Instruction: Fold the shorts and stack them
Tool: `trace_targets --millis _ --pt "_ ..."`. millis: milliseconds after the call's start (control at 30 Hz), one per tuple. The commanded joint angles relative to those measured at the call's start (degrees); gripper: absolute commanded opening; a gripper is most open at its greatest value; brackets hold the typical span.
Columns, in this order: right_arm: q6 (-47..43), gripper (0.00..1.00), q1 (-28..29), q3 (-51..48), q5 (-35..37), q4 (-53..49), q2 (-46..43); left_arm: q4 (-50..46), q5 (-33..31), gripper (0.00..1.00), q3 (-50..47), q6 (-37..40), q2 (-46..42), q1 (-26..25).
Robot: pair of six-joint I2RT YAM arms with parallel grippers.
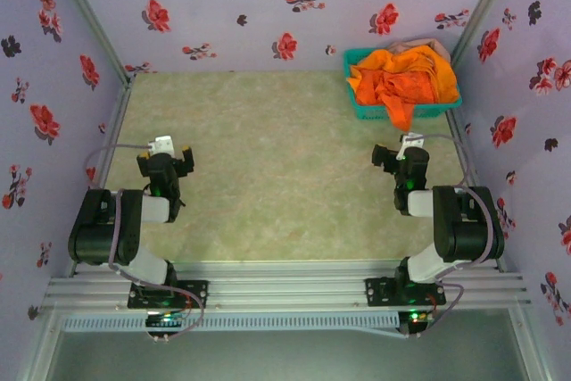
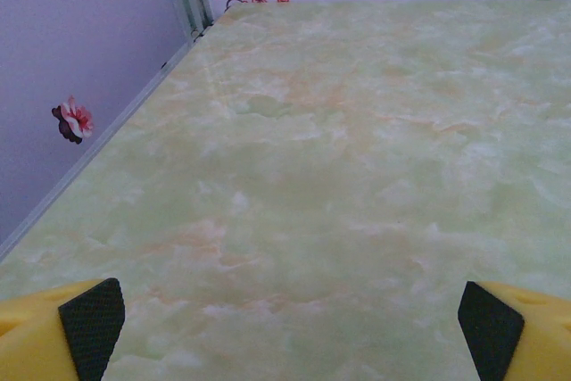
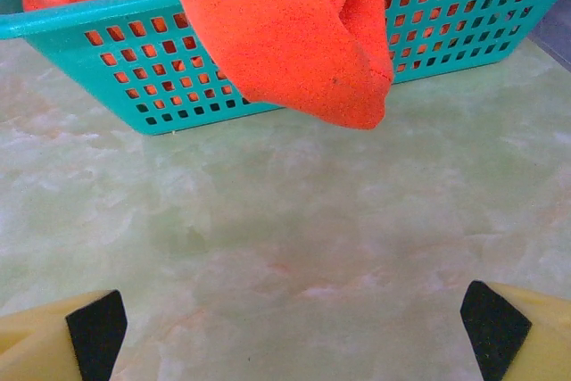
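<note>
Shorts [image 1: 406,78] piled in teal basket [image 1: 368,106] at far-right corner of table [image 1: 268,176]: orange on top w/ one end hanging over near rim, pinkish bit at back. L gripper [image 2: 290,327] jaws wide open, empty, over bare tabletop near left side. R gripper [image 3: 290,332] wide open too, empty, just in front of basket, clear of cloth.

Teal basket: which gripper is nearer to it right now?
Right. The right gripper sits in front of the basket, facing the orange shorts draped over its rim; the left gripper is far across the table.
</note>
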Motion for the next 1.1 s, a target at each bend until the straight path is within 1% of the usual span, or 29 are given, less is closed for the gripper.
trace_targets --millis 0,200,267,300,367,400,467,533,600,700,800,900,1000,1067 --pt "-0.57 0.99 -0.34 0.03 1.08 0.69 0.64 1.08 -0.50 1.00 0.30 0.39 0.49 0.34" --pt "-0.45 0.99 -0.28 -0.13 2.02 0.67 -0.50 1.08 0.30 1.00 -0.06 0.09 -0.37 0.94" --pt "0.08 0.99 -0.08 1.80 3.94 -5.86 -4.44 -0.18 0.12 1.00 -0.98 0.74 -4.18 0.42" --pt "0.56 0.99 0.01 3.18 4.95 -11.03 -7.39 -2.48 -0.40 0.99 -1.11 1.06 -7.23 0.09" --pt "0.70 0.99 0.01 4.19 5.05 -16.06 -12.58 -9.11 -2.26 0.99 -0.20 0.34 -13.49 -0.27" --pt "0.70 0.99 0.14 4.52 4.78 -18.12 -15.57 -13.94 -2.62 0.99 0.87 -0.81 -16.93 -0.30" --pt "1.49 0.99 0.32 6.73 4.29 -25.14 -20.39 -24.77 -2.52 1.00 3.64 -4.94 -23.29 -0.45" --pt "3.05 0.99 0.58 10.34 2.98 -33.74 -24.63 -38.19 -1.37 0.99 7.47 -11.56 -30.14 -0.54" --pt "3.65 0.99 1.04 13.71 2.06 -39.67 -27.31 -48.45 3.36 0.99 10.73 -16.65 -35.95 -0.62" --pt "3.82 0.99 1.52 21.51 1.98 -50.39 -26.85 -59.18 14.20 0.99 15.02 -21.75 -42.79 -0.62" --pt "3.56 0.97 1.68 32.72 3.39 -61.41 -21.45 -67.74 24.06 0.99 19.47 -23.15 -46.88 -0.62" --pt "2.70 0.93 1.68 41.95 5.06 -68.11 -13.55 -75.29 32.63 1.00 23.21 -22.45 -48.35 -0.62" --pt "1.70 0.90 1.63 50.36 7.53 -73.27 -5.00 -81.95 39.17 0.99 26.31 -20.82 -48.45 -0.62" --pt "1.17 0.89 1.68 54.98 6.98 -75.15 -0.09 -84.72 42.14 0.99 26.92 -20.11 -49.00 -0.62"
